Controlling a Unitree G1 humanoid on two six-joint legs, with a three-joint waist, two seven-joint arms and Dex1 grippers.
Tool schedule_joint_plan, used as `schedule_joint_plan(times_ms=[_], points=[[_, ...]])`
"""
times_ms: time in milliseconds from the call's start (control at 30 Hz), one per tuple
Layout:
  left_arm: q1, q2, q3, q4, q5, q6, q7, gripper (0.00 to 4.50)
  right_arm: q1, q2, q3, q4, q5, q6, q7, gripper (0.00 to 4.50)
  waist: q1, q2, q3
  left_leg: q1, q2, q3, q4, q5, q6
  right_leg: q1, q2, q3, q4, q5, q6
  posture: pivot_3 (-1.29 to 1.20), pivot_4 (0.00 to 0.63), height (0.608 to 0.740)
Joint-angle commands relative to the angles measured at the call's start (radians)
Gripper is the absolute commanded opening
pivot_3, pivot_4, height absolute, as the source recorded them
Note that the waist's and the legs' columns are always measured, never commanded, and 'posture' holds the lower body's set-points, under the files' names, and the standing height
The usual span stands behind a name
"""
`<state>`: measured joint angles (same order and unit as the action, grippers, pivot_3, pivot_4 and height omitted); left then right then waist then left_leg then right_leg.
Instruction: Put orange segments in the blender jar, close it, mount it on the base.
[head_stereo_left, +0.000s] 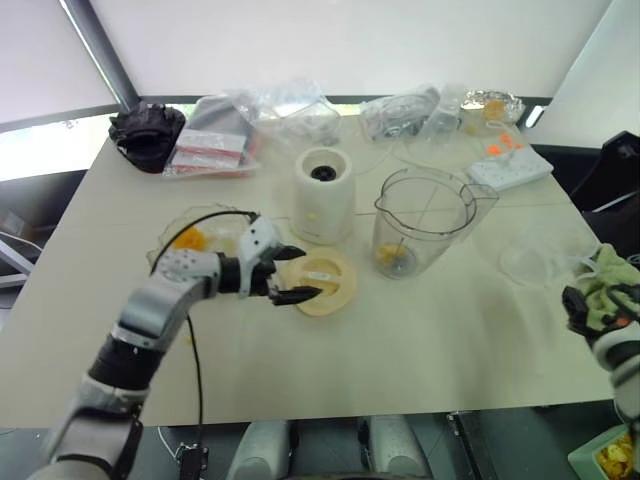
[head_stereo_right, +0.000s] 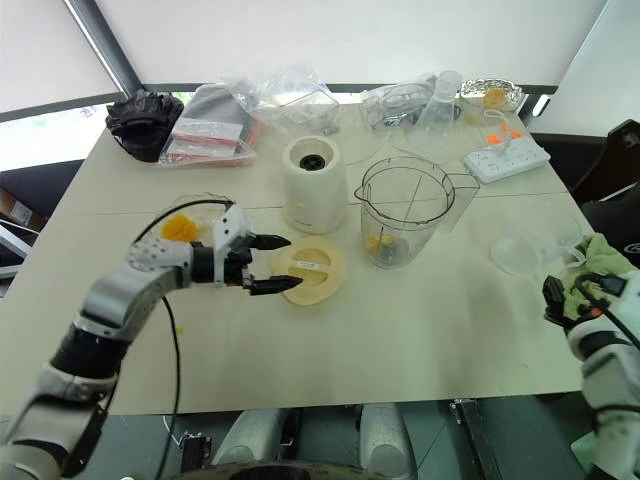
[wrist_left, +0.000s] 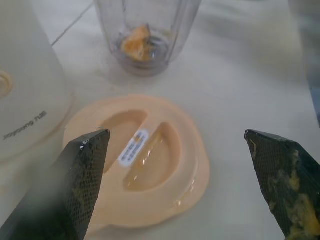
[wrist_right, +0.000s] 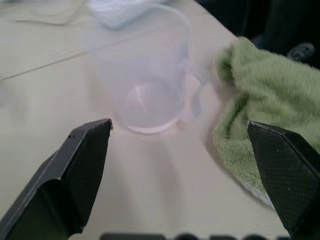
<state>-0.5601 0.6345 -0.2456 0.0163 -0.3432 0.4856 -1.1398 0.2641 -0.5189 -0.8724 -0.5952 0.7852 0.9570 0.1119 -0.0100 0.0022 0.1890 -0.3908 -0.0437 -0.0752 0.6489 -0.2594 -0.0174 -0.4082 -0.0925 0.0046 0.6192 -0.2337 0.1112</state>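
We see the left gripper (head_stereo_right: 277, 264) spread wide at the cream lid (head_stereo_right: 309, 270), holding nothing, jar (head_stereo_right: 405, 215) (segments (head_stereo_right: 379, 246) at its bottom) just right of the base (head_stereo_right: 313, 184), right gripper (wrist_right: 185, 165) also wide open, near a clear cup (wrist_right: 145, 75) and green cloth (wrist_right: 260, 105).

Green cloth (wrist_right: 260, 125) beside clear cup (wrist_right: 145, 75); black bag (head_stereo_left: 147, 135) at table corner.

Left gripper (head_stereo_right: 277, 263) spread wide at cream lid (head_stereo_right: 310, 270); orange segments (head_stereo_right: 378, 243) inside blender jar (head_stereo_right: 404, 210).
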Motion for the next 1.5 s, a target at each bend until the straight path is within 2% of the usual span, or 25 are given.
schedule_joint_plan(times_ms=[33, 133, 300, 467, 567, 833, 933, 1100, 1467, 1500], points=[[-0.086, 0.012, -0.041, 0.134, 0.051, -0.116, -0.136, 4.50, 0.089, -0.061, -0.061, -0.140, 0.146, 0.042, 0.107, 4.48, 0.000, -0.001, 0.000, 0.000, 0.000, 0.000, 0.000, 0.000, 0.000, 0.000, 0.000, 0.000, -0.001, 0.000, 0.000, 0.00, 0.150, 0.740], [-0.191, -0.026, -0.090, 0.335, 0.130, -0.257, -0.215, 3.71, 0.149, -0.110, -0.106, -0.229, 0.264, 0.028, 0.164, 4.50, 0.002, -0.002, 0.001, -0.001, 0.000, 0.000, 0.000, 0.000, 0.000, 0.000, 0.000, 0.000, -0.002, 0.000, 0.000, 0.00, 0.150, 0.740], [-0.326, -0.121, -0.127, 0.615, 0.220, -0.425, -0.275, 1.37, 0.205, -0.159, -0.096, -0.341, 0.406, -0.009, 0.168, 4.50, 0.006, -0.007, 0.003, -0.002, 0.000, 0.000, 0.000, -0.001, 0.001, 0.000, 0.000, -0.001, -0.003, 0.000, 0.001, 0.00, 0.150, 0.740], [-0.425, -0.209, -0.153, 0.879, 0.310, -0.590, -0.320, 1.37, 0.262, -0.246, -0.034, -0.405, 0.496, -0.021, 0.155, 4.50, 0.020, -0.011, 0.004, -0.003, 0.000, -0.001, 0.000, -0.001, 0.001, 0.000, -0.001, -0.002, -0.004, 0.001, 0.003, 0.00, 0.150, 0.740], [-0.467, -0.251, -0.159, 0.997, 0.364, -0.662, -0.304, 1.37, 0.277, -0.298, 0.000, -0.420, 0.501, -0.031, 0.147, 4.50, 0.022, -0.013, 0.006, -0.003, 0.000, -0.001, 0.000, -0.001, 0.002, 0.000, -0.001, -0.002, -0.004, 0.002, 0.004, 0.00, 0.150, 0.740], [-0.517, -0.313, -0.138, 1.154, 0.445, -0.752, -0.243, 1.37, 0.259, -0.343, 0.046, -0.423, 0.501, -0.089, 0.085, 4.50, 0.025, -0.016, 0.006, -0.004, 0.000, -0.002, 0.001, -0.001, 0.002, 0.000, -0.001, -0.004, -0.004, 0.003, 0.004, 0.00, 0.150, 0.740], [-0.526, -0.327, -0.121, 1.174, 0.455, -0.764, -0.222, 2.12, 0.257, -0.350, 0.059, -0.425, 0.500, -0.107, 0.068, 4.50, 0.025, -0.017, 0.006, -0.004, 0.000, -0.003, 0.001, -0.001, 0.002, 0.000, -0.001, -0.004, -0.004, 0.003, 0.004, 0.00, 0.150, 0.740], [-0.526, -0.338, -0.107, 1.191, 0.482, -0.808, -0.197, 4.41, 0.257, -0.361, 0.078, -0.420, 0.479, -0.125, 0.050, 4.50, 0.024, -0.017, 0.006, -0.004, 0.000, -0.003, 0.001, -0.001, 0.002, 0.000, -0.001, -0.004, -0.004, 0.003, 0.005, 0.00, 0.150, 0.740], [-0.520, -0.404, -0.119, 1.228, 0.538, -0.796, -0.164, 4.41, 0.230, -0.381, 0.100, -0.402, 0.439, -0.142, 0.030, 4.50, 0.026, -0.018, 0.005, -0.004, 0.000, -0.003, 0.002, -0.001, 0.002, 0.001, -0.001, -0.005, -0.004, 0.003, 0.005, 0.00, 0.150, 0.740], [-0.520, -0.407, -0.124, 1.231, 0.549, -0.796, -0.157, 4.20, 0.229, -0.381, 0.102, -0.402, 0.437, -0.142, 0.029, 4.50, 0.025, -0.018, 0.005, -0.004, 0.000, -0.003, 0.002, -0.001, 0.002, 0.001, -0.001, -0.005, -0.004, 0.003, 0.005, 0.00, 0.150, 0.740]])
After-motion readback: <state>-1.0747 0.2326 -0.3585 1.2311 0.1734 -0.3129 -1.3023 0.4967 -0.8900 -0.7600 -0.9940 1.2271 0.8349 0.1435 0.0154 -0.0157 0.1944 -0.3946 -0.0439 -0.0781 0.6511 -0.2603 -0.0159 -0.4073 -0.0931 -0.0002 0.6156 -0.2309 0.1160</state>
